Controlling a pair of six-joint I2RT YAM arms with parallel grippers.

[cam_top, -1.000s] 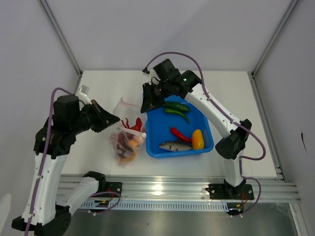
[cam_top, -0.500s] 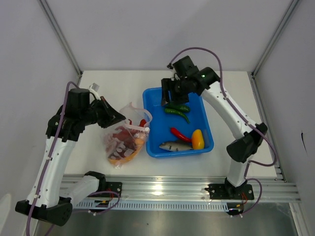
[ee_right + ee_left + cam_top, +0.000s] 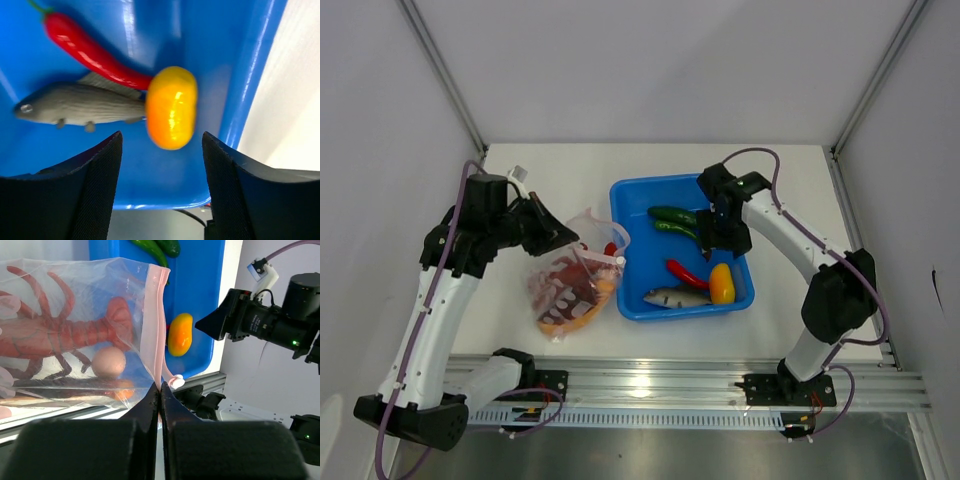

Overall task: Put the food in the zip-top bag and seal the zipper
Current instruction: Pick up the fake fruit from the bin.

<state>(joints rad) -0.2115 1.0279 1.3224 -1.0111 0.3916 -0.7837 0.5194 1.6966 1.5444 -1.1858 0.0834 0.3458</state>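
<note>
The zip-top bag [image 3: 567, 291] lies left of the blue tub, holding a red lobster [image 3: 60, 332], a pale egg [image 3: 108, 362] and an orange piece. My left gripper [image 3: 160, 386] is shut on the pink zipper [image 3: 152, 325] strip, beside its white slider [image 3: 176, 382], and holds the mouth up. My right gripper [image 3: 722, 240] hangs open over the tub, its fingers [image 3: 100, 175] above the yellow pepper [image 3: 171, 107] without touching it. A grey fish [image 3: 80, 105] and a red chili [image 3: 90, 52] lie next to the pepper.
The blue tub [image 3: 630, 280] stands mid-table with two green vegetables [image 3: 678, 222] at its far end. White walls and metal posts close off the back and sides. The rail with both arm bases runs along the near edge.
My right gripper has opened and swung from the bag's mouth across to the tub's near right, above the pepper. My left arm has shifted slightly, and the bag now sits fuller.
</note>
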